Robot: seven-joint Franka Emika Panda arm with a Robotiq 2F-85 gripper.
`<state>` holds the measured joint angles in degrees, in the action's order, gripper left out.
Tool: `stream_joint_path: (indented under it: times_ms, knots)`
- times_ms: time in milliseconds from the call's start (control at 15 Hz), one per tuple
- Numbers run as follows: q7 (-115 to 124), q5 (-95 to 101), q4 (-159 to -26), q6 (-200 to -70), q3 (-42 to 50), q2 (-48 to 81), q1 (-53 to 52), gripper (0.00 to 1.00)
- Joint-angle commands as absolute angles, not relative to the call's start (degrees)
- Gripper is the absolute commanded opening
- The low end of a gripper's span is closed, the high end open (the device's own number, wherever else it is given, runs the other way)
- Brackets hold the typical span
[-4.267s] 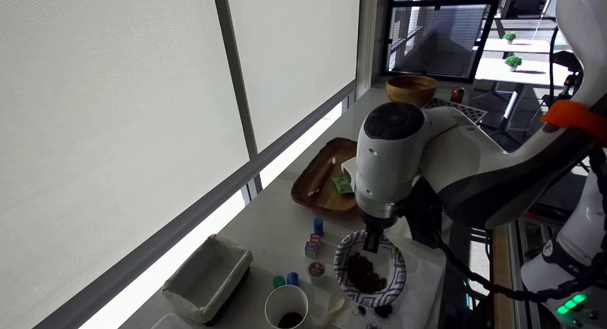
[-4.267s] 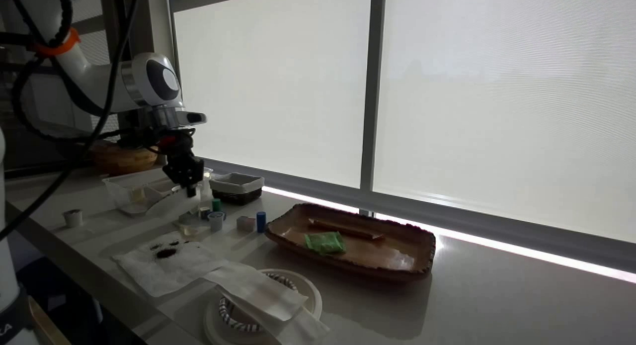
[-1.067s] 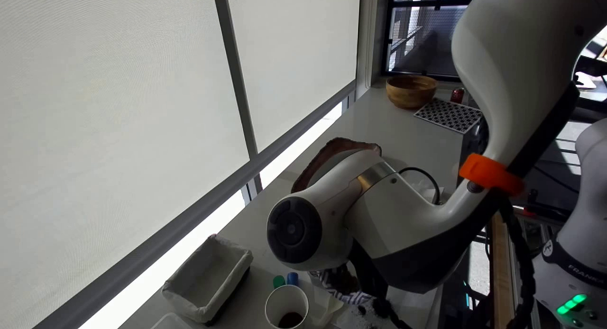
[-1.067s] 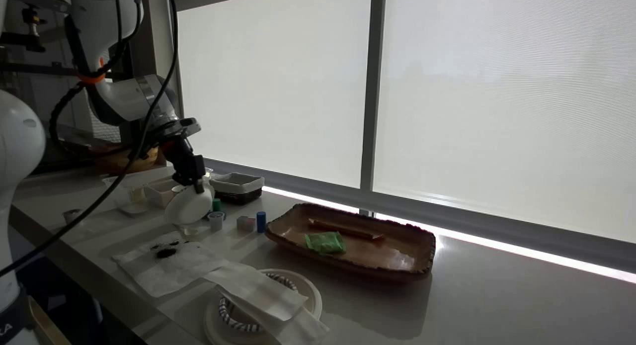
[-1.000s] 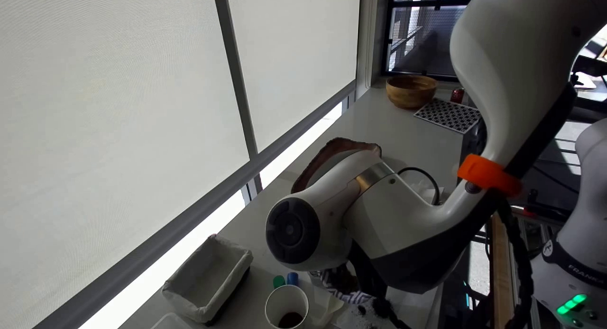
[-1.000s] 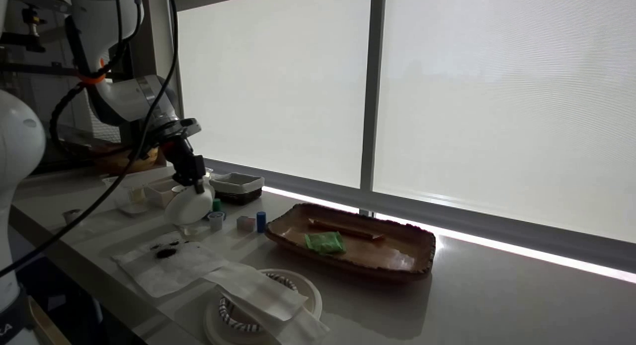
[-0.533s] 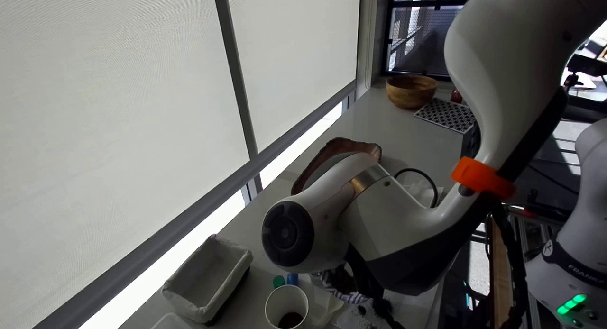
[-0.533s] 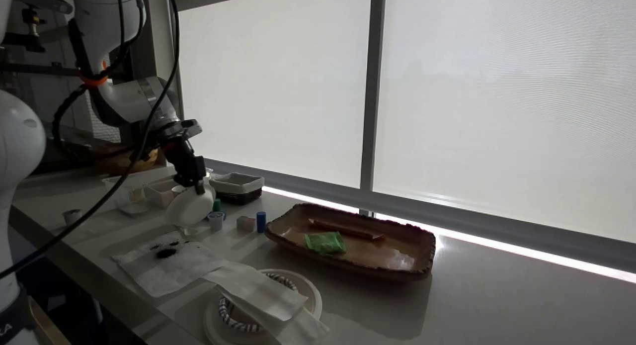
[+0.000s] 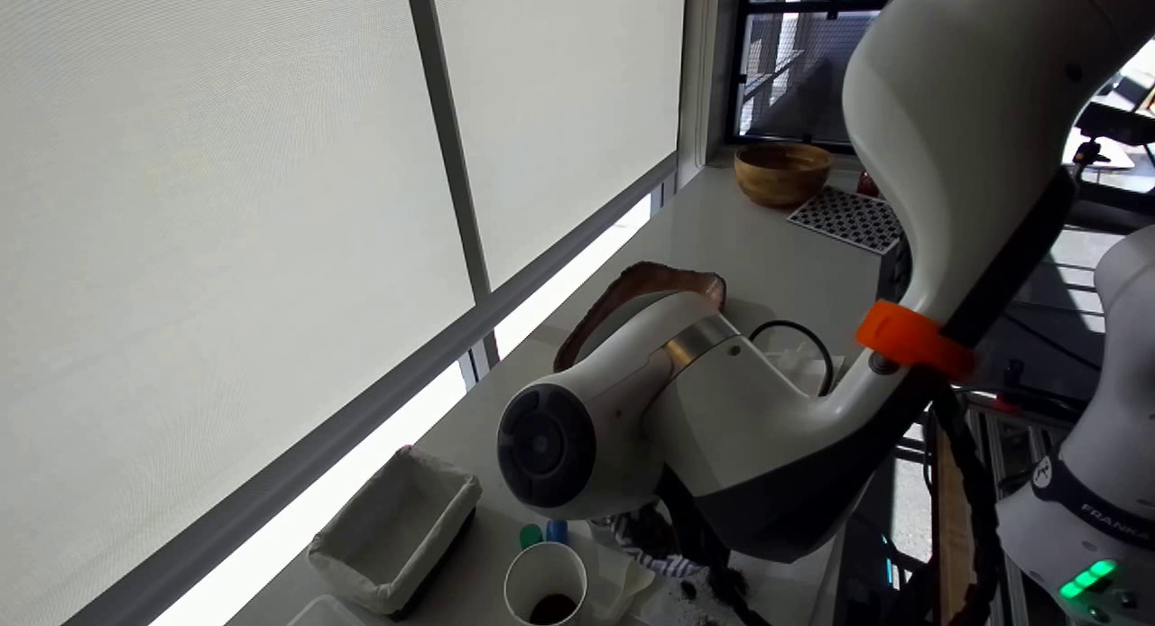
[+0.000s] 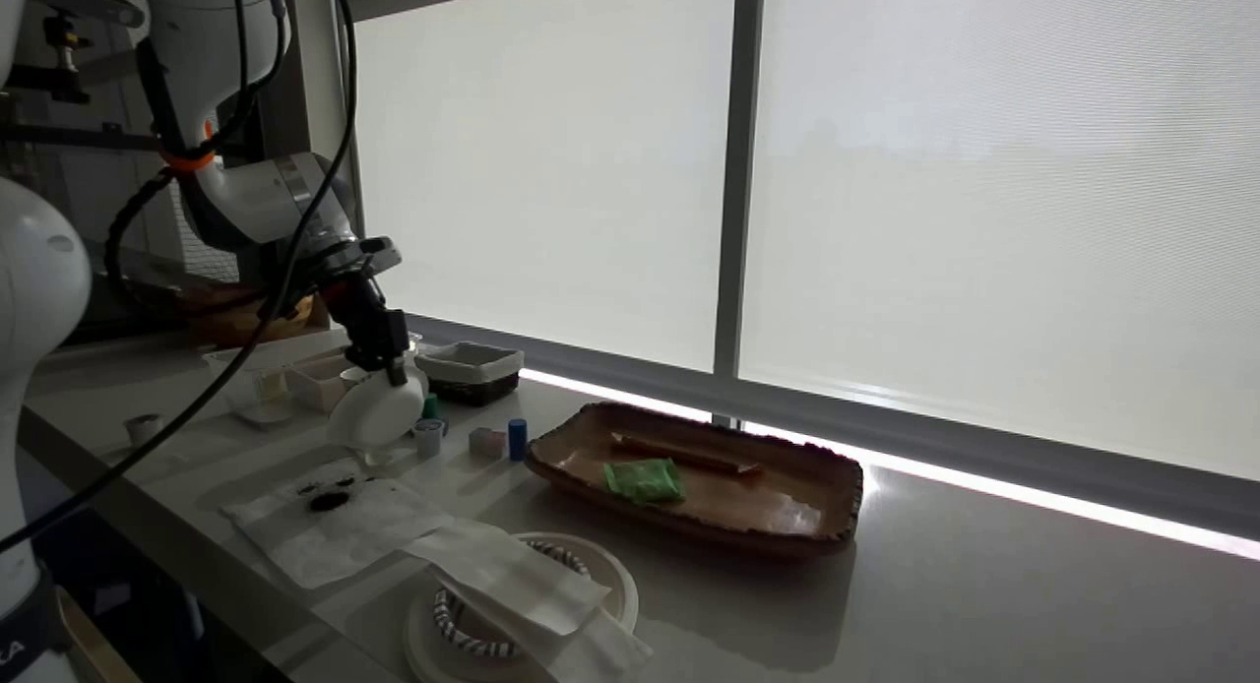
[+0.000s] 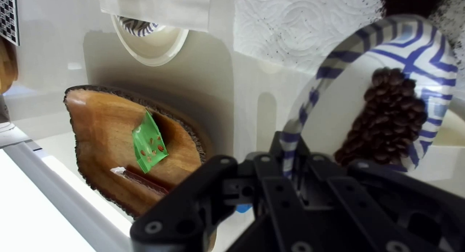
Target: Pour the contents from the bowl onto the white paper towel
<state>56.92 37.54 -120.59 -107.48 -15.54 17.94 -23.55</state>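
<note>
Status: the pour is under way, in my judgement, and incomplete.

Grasp: in order. My gripper (image 11: pixel 290 145) pinches the rim of the blue-patterned bowl (image 11: pixel 336 103), with a finger on either side of the wall. The bowl appears raised off the countertop (image 10: pixel 984 565) and is tipped steeply; in an exterior view its pale underside (image 10: pixel 379 407) faces outward.

Contents: dark brown coffee beans (image 11: pixel 388 117) lie heaped to one side within the bowl. None is seen in the act of falling. I judge the load undischarged.

Receiving surface: the white paper towel (image 11: pixel 279 30) is spread on the countertop, lower than the bowl and near it. It bears a mound of dark grounds (image 11: pixel 410 1) with specks scattered about. No beans are visible on it, though in the wrist view the bowl hides part of the sheet. The origin of the grounds cannot be established.

Outstanding: the discharge itself, which I expect to need further tilt until the beans slide. Whether the lower lip stands over the towel or past its edge I cannot determine. Alignment should be verified first, since beans could miss the sheet.
</note>
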Motion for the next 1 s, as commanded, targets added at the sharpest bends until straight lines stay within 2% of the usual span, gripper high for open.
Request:
stream_joint_path:
  times_ms: [0,467,667,933]
  knots:
    - [57.77,37.76,-118.93,-104.05,-15.01,19.19,-24.97,0.01]
    - [58.22,37.88,-116.0,-97.53,-15.17,21.03,-26.3,0.01]
    - [57.4,37.96,-116.39,-101.61,-15.47,20.75,-25.8,0.01]
    - [57.86,37.39,-115.41,-99.23,-15.2,21.56,-26.33,0.01]
